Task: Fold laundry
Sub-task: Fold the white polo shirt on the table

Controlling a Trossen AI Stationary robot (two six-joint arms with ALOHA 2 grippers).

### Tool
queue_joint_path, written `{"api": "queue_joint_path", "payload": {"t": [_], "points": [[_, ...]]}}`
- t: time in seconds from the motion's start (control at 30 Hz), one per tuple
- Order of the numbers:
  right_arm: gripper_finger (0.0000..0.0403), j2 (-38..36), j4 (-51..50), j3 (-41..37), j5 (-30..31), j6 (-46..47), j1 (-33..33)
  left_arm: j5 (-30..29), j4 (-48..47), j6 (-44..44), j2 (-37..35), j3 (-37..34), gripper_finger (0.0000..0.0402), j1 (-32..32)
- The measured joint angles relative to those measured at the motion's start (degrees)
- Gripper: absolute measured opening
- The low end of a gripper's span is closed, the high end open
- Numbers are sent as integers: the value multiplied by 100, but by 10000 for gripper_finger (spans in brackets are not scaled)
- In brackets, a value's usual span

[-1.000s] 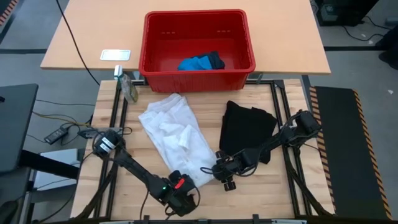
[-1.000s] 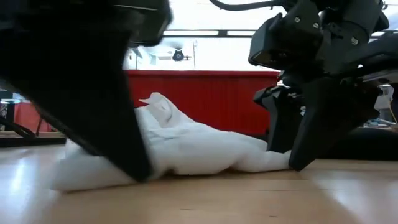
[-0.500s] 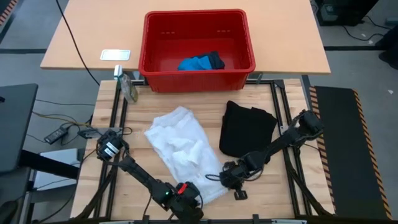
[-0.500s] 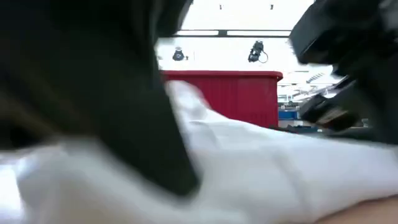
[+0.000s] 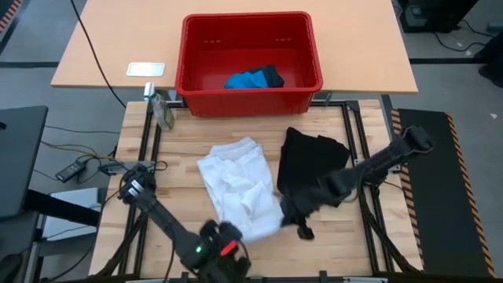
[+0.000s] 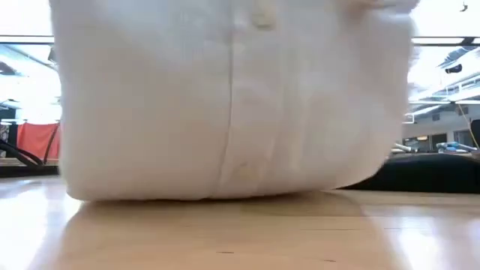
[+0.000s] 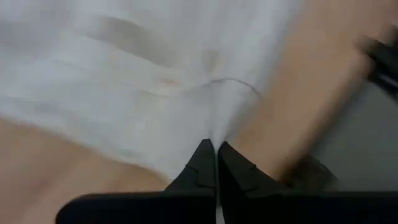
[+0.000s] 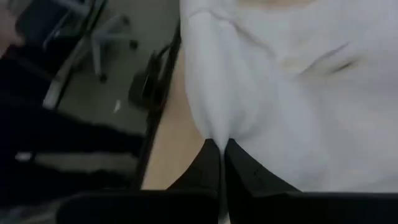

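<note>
We see both end effectors, left (image 7: 216, 151) and right (image 8: 220, 148), pinching the crumpled white cloth garment (image 5: 240, 189) (no legible writing), pale wooden tabletop (image 5: 181, 149), grey floor beyond.

The high view is looking straight down on the whole tabletop (image 5: 181, 153). The low view is sitting at tabletop level, facing across it, very near the white garment (image 6: 225, 97) filling its frame. Both wrist views are looking closely past their own fingers at that same white garment.
</note>
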Motion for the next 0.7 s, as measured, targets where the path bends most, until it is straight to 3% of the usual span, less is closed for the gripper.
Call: {"api": "queue_joint_path", "payload": {"t": [0.13,0.3,0.47,0.7], "points": [[10,-155,-505,457,104,-731,-882,-254,-1882,-821,-14,718,1,426],[10,238,-791,1142,-74,-1733,-2223,-263,-1884,267,-524,168,1,1348],[10,900,-1018,1469,-610,-1850,-3327,-31,-1867,841,-1114,-1021,0,2334],[9,1432,-730,1518,-975,-1924,-4046,173,-1234,1377,-2226,-3324,4,3552]]}}
